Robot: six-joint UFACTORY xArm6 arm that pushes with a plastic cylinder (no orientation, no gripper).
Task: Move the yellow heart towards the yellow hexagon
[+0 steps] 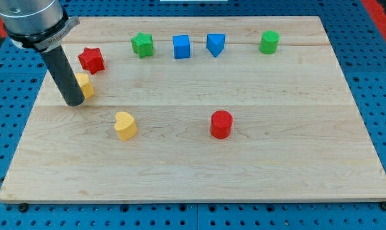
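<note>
The yellow heart [124,125] lies on the wooden board, left of centre. The yellow hexagon [85,85] sits up and to the left of it, partly hidden behind my rod. My tip [73,103] rests on the board touching the hexagon's left side, well to the upper left of the heart and apart from it.
A red star [91,59] lies just above the hexagon. Along the view's top stand a green star [142,45], a blue cube [181,46], a blue triangle [215,44] and a green cylinder [268,42]. A red cylinder [221,124] sits right of the heart. The board's left edge [28,121] is near my tip.
</note>
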